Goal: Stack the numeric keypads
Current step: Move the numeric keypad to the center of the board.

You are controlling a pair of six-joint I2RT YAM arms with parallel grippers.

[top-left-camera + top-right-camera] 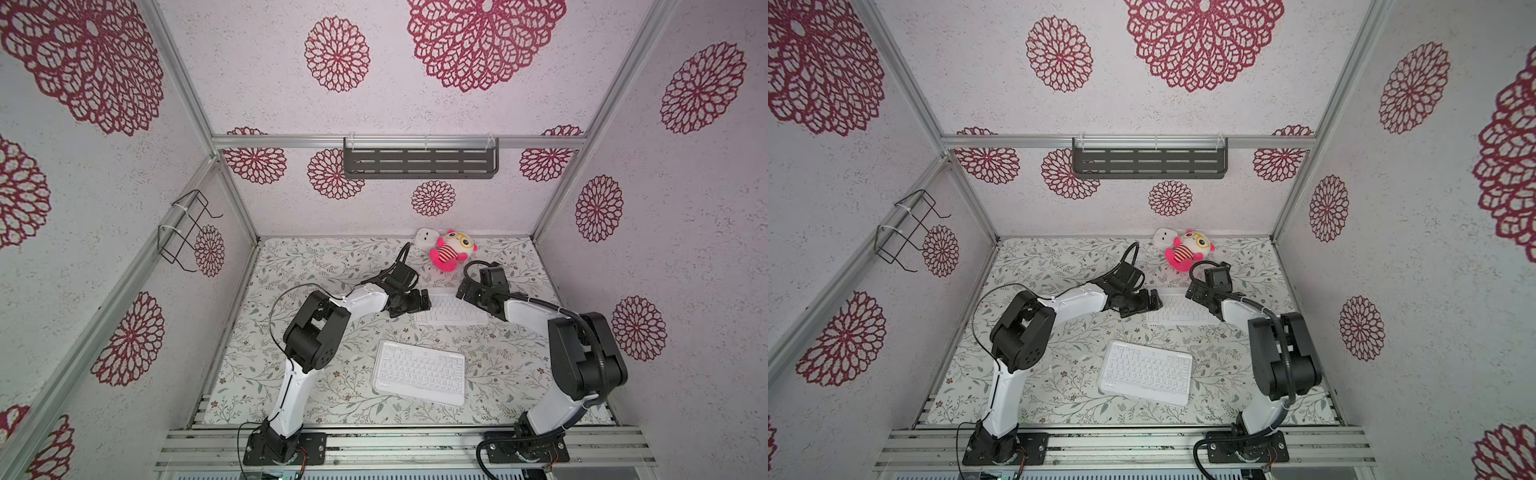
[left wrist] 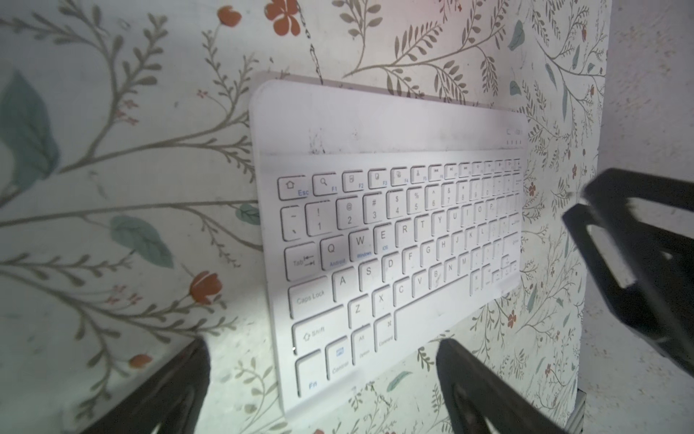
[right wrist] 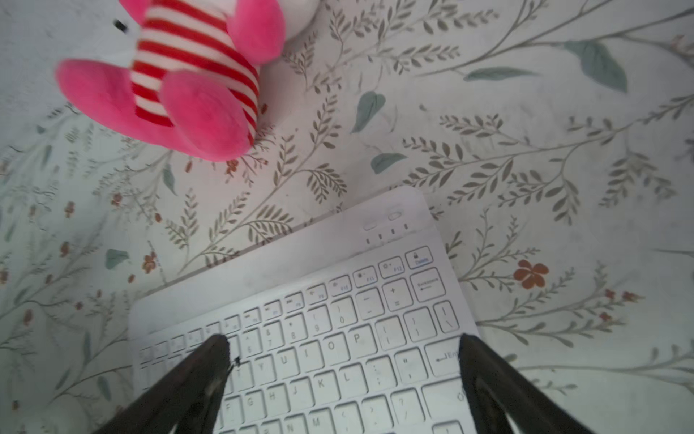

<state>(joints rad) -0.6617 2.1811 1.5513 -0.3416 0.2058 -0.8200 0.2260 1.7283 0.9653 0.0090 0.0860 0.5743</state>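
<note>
- We take this for a robot test cell in a lab, not a lived-in room: bare aluminium frame bars point(image 1: 399, 142) run along the edges of the booth.
- The walls point(image 1: 336, 54) are panels papered with red flower medallions, and the counter point(image 1: 332, 257) wears a leafy printed sheet, so we read it as a dressed-up set.
- The left arm point(image 1: 291, 395) and the right arm point(image 1: 582, 357) are bolted onto slotted metal rails point(image 1: 399, 446) at the counter's near edge, their cables hanging loose.
- A dark slotted shelf point(image 1: 419, 163) and a wire rack point(image 1: 185, 230) hang from the frame by white ties.
</note>
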